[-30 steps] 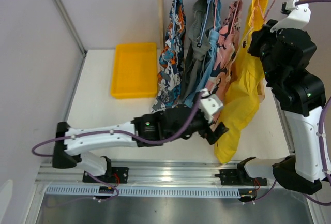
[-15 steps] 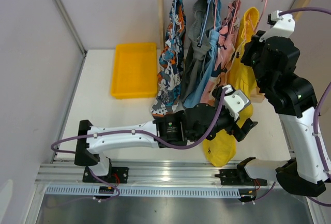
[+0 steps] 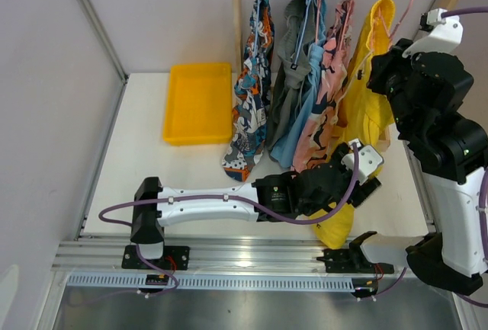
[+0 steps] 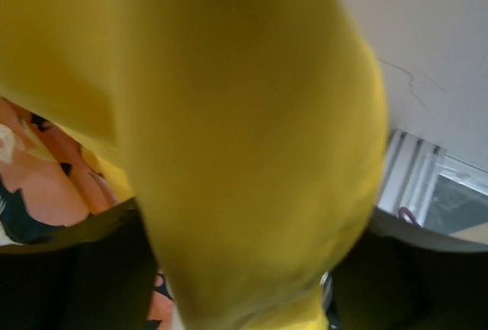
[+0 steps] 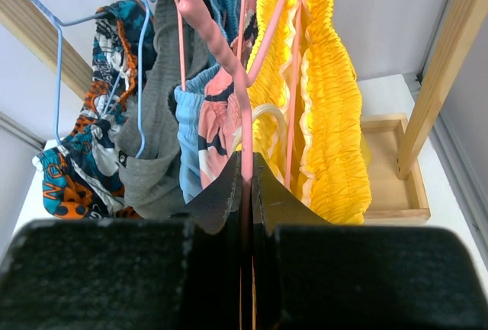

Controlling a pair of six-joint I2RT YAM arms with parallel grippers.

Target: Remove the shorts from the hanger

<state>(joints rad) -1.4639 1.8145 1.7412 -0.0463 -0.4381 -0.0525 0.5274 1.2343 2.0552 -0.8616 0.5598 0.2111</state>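
The yellow shorts (image 3: 364, 116) hang on the pink hanger (image 5: 242, 116) at the table's (image 3: 152, 170) two o'clock, with the right pincer (image 5: 245, 185) clamped tight on its wire and the left pincer (image 3: 371, 181) spread wide around their lower fabric.

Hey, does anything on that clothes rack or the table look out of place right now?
The yellow shorts stand out: their pink hanger is pinched in the right gripper's shut jaws, they hang at a slant beside the other four pairs, and their lower end bunches by the left gripper near the table's front edge.

Overhead camera looks down; both wrist cameras crowd the yellow shorts (image 5: 328, 116).
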